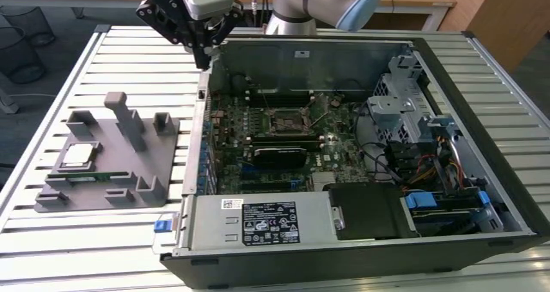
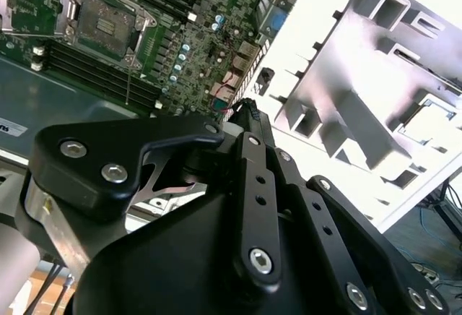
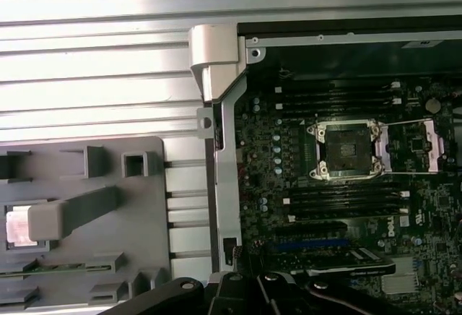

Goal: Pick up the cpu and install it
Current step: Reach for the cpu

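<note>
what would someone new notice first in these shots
The open computer case dominates the exterior view, with its empty motherboard socket at centre. On the exterior view's left, the cpu lies on a grey holder, while the gripper hangs over the case's far corner there.

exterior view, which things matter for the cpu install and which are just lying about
Belong to the job:
cpu on the grey holder; open motherboard socket; gripper by the case wall.

Just lying about:
memory stick on the same holder; power supply; drive cage; cable bundle.
</note>
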You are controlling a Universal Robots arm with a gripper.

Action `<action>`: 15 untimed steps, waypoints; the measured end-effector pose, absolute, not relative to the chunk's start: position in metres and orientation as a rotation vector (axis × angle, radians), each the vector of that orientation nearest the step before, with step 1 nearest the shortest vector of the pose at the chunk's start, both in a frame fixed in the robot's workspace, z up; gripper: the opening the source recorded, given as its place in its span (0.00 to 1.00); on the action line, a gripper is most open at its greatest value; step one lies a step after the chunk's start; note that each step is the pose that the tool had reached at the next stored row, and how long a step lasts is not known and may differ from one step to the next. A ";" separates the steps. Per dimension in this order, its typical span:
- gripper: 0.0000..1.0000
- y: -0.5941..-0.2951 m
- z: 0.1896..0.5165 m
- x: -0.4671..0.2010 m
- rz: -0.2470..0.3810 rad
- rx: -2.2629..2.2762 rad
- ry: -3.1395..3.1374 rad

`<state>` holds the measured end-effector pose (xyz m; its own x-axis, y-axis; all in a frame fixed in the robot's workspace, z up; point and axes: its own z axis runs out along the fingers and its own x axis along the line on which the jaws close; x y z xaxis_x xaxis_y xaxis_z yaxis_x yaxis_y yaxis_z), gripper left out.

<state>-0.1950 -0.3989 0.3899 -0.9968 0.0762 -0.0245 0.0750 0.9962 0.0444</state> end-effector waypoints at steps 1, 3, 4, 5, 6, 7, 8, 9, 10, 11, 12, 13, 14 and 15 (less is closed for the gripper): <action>0.11 -0.399 0.390 -0.196 0.068 0.118 3.113; 0.11 -0.399 0.390 -0.198 0.068 0.118 3.112; 0.11 -0.399 0.390 -0.199 0.068 0.118 3.112; 0.11 -0.399 0.390 -0.200 0.068 0.118 3.112; 0.11 -0.399 0.390 -0.203 0.068 0.118 3.113; 0.11 -0.399 0.389 -0.207 0.068 0.118 3.113; 0.11 -0.399 0.389 -0.208 0.068 0.118 3.113; 0.11 -0.399 0.389 -0.210 0.068 0.118 3.112; 0.11 -0.399 0.389 -0.211 0.068 0.118 3.113; 0.11 -0.399 0.389 -0.212 0.068 0.118 3.113; 0.11 -0.399 0.389 -0.213 0.068 0.118 3.113; 0.11 -0.399 0.389 -0.214 0.068 0.118 3.113; 0.11 -0.399 0.389 -0.215 0.068 0.118 3.112; 0.11 -0.399 0.389 -0.216 0.068 0.118 3.112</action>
